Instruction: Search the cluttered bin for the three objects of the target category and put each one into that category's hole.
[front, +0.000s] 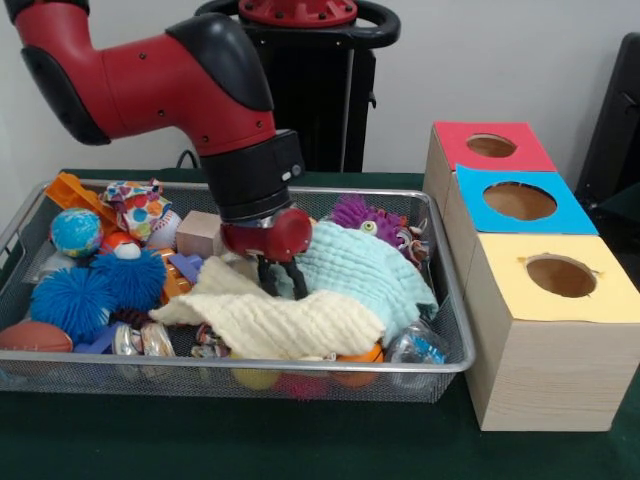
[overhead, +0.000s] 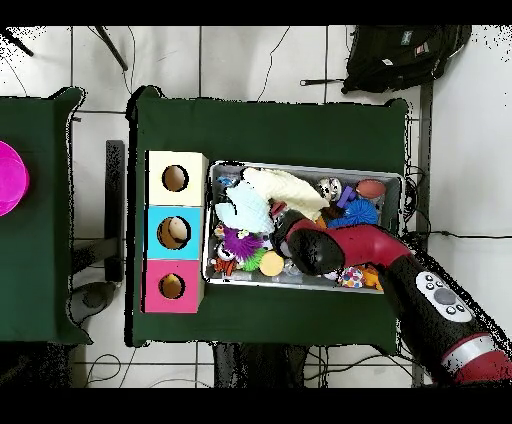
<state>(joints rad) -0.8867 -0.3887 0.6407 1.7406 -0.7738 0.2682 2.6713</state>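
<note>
From where I stand, the wire bin is nearest, heaped with a cream cloth across the front and a mint cloth behind it. The gripper has its dark fingers a little apart, tips pressed into the seam between the two cloths; whether they pinch anything I cannot tell. Both cloths look light and limp, best taken at a bunched fold. Which things are the targets isn't plain. Beyond, the yellow, blue and red holes wait.
</note>
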